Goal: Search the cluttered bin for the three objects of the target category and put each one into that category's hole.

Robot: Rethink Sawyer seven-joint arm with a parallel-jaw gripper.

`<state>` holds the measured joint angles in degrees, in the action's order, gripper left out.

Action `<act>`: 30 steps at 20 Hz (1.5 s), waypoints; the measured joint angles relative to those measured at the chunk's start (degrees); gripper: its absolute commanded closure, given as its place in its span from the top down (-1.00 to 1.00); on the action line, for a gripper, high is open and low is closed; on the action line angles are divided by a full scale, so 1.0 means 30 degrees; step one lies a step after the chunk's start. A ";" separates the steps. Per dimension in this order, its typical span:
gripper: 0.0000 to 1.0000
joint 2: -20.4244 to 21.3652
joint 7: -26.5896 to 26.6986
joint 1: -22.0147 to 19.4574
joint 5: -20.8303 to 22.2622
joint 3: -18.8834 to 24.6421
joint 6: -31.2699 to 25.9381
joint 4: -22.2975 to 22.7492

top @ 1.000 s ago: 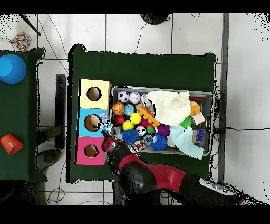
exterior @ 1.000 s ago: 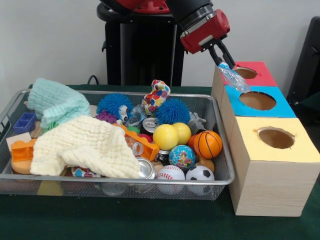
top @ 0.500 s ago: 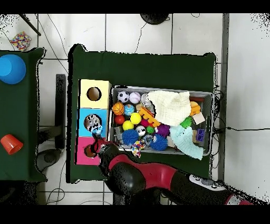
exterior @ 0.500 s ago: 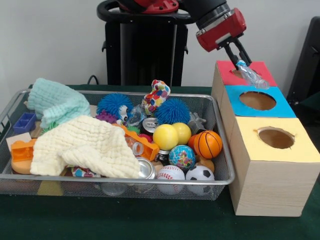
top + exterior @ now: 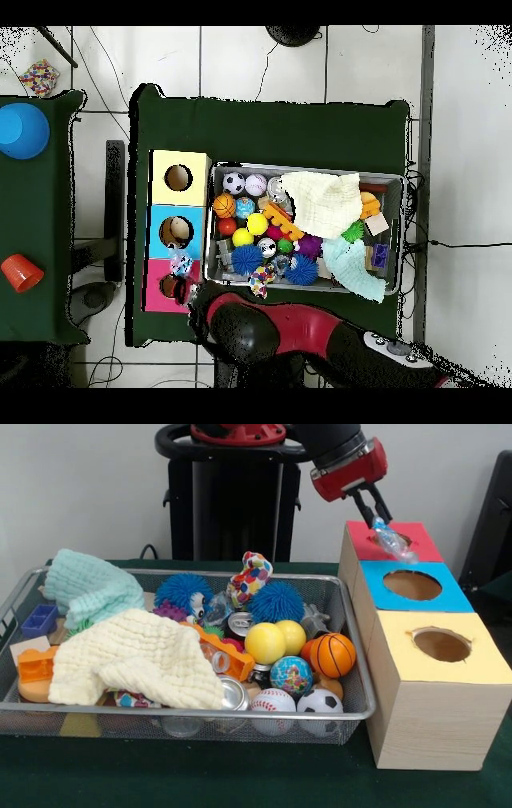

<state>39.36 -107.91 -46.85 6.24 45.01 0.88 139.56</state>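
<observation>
At the upper right of the front view my gripper (image 5: 376, 519) is pinched on the neck end of a crumpled clear plastic bottle (image 5: 392, 542) hanging over the red box's hole (image 5: 394, 541); light, slippery, easily crushed, I judge.

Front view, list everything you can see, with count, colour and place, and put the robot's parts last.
wire bin: one, metal, on the green table.
cloths: two, cream and mint, bin's left half.
spiky balls: two, blue, back of the bin.
sports balls: basketball, baseball, soccer ball, globe ball and two yellow balls, bin's right side.
cans: at least two, silver, among the balls.
sorting boxes: three, red, blue and yellow tops, one hole each, right of the bin.
plastic bottle: one, clear, over the red box's hole.
claw: red and black, shut on the bottle.
</observation>
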 measured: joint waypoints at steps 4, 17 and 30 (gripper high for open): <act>-1.00 0.1114 0.0000 0.0676 -0.0192 -0.0973 -0.3169 -0.0545; -1.00 0.2860 0.0000 0.1539 -0.0182 -0.1870 -0.4087 -0.1313; -1.00 0.3154 0.0000 0.1918 -0.0425 -0.2317 -0.1160 -0.1311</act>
<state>48.82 -107.91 -41.09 4.97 38.06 -2.60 135.62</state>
